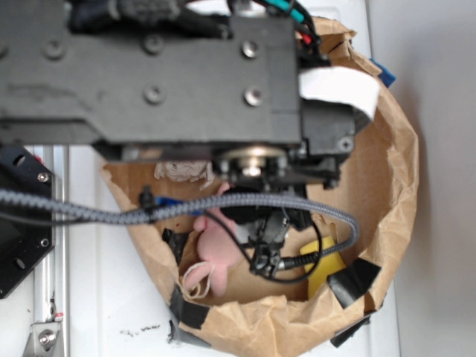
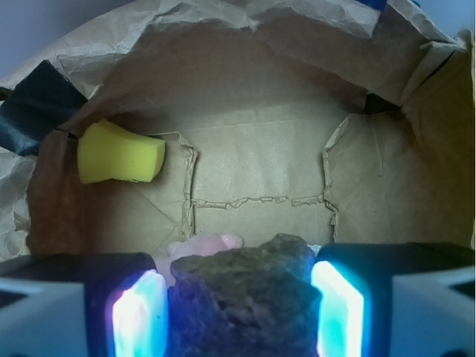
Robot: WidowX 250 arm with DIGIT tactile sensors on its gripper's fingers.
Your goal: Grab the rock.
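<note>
The rock (image 2: 249, 279), a dark brown lumpy chunk, fills the gap between my gripper's (image 2: 239, 301) two glowing pads (image 2: 137, 316) in the wrist view. It touches both pads, so the gripper is shut on it. In the exterior view the gripper (image 1: 265, 236) hangs high over the floor of the brown paper bag (image 1: 394, 186), right of the pink plush toy. The arm and cables hide the rock there. The rock is held up off the bag floor.
A pink plush toy (image 1: 217, 251) lies just left of the gripper and peeks out behind the rock (image 2: 204, 244). A yellow sponge block (image 2: 119, 152) sits by the bag wall. A crumpled white paper wad (image 1: 182, 172) lies under the arm. Crinkled bag walls surround everything.
</note>
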